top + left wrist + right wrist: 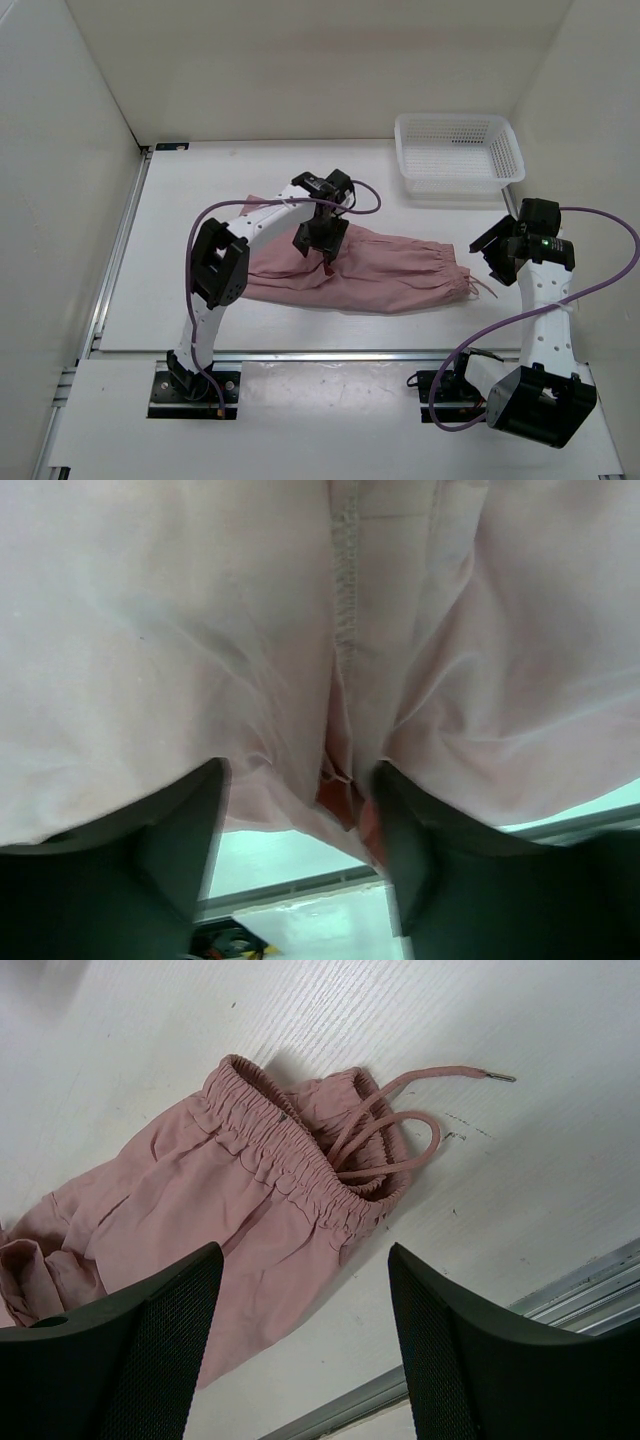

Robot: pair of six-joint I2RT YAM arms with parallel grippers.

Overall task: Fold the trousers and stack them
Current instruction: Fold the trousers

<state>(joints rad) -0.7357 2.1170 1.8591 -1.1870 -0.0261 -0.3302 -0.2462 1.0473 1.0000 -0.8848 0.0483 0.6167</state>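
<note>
The left tool (322, 248) hangs spread over the trousers (400, 278) mid-leg. The right tool (492, 258), also spread, hovers by the waistband (290, 1155). I'd pinch 2 ends evenly, folding flat on the desk (200, 185).

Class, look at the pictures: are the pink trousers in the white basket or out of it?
Out: the trousers lie on the table, apart from the basket.

You are working in a robotics lab cell: plain white panels (300, 70) enclose a white tabletop (250, 190), an aluminium rail (330, 355) edges its near side, and a cabled left arm (202, 318) and right arm (545, 310) are bolted there.
</note>
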